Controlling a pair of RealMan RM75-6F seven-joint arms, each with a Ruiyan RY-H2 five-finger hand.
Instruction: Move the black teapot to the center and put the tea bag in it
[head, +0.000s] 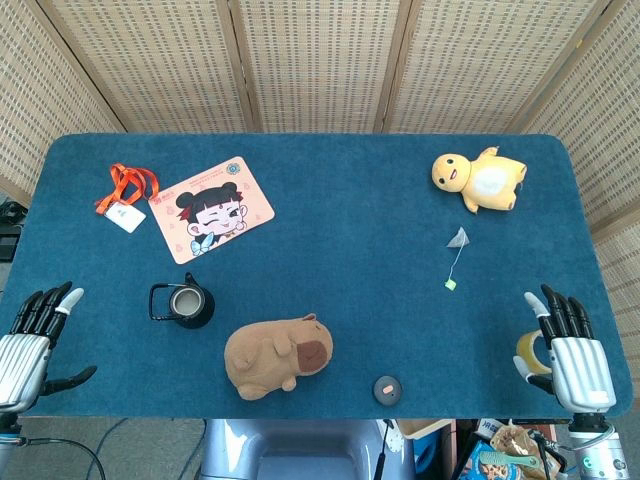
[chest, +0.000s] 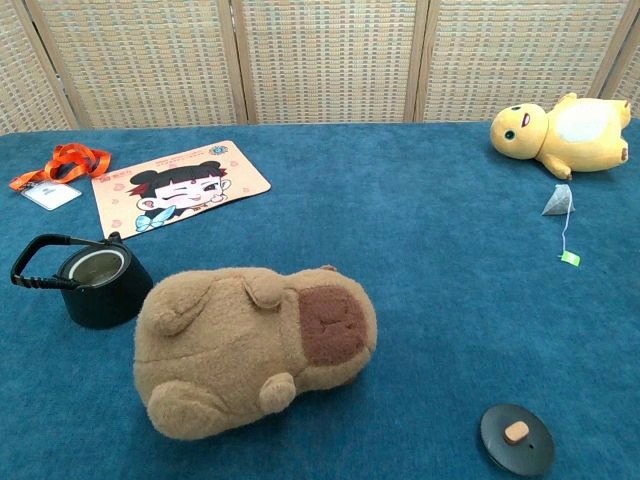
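- Black teapot (head: 183, 303), small, round, lid off: sits left of table centre, w/ brown capybara plush (head: 277, 354) just beside.
- Pyramid tea bag (head: 459, 238) lies far right, near yellow plush (head: 480, 178).
- Left hand (head: 35, 335) & right hand (head: 565, 345): empty, fingers spread, raised at table edges, prob. awaiting start.

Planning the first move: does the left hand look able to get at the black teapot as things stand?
Probably yes. The left hand is open at the table's near left edge, and only bare cloth lies between it and the black teapot. The brown plush sits on the teapot's right side.

We see the black teapot (chest: 98, 285) just left of the capybara plush (chest: 255, 345), tea bag (chest: 558, 201) far right of it.
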